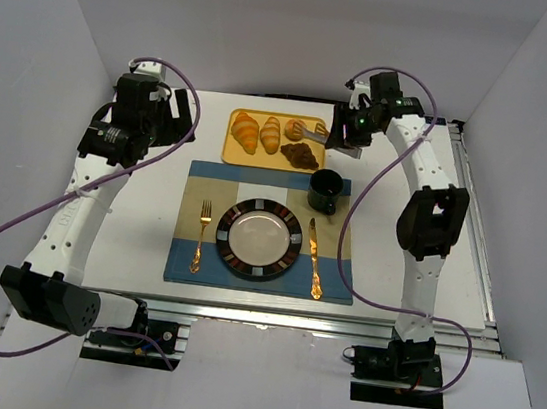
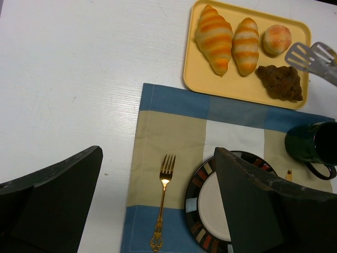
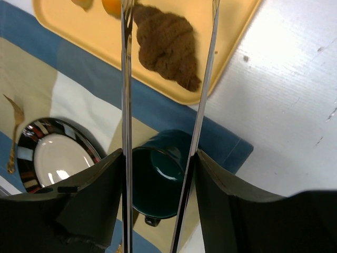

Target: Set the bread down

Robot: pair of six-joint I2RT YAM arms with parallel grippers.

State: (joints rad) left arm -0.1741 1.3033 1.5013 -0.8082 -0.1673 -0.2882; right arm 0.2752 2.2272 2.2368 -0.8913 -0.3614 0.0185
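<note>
Brown bread [image 3: 167, 45] lies on the yellow tray [image 3: 79, 31], just beside the tongs [image 3: 125, 79] clamped in the right pincer [image 3: 158, 153].

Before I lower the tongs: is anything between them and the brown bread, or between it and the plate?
Nothing visible lies between the tongs and the brown bread. The dark mug stands on the mat close beside the straight line from that bread to the plate, crowding that path.
</note>
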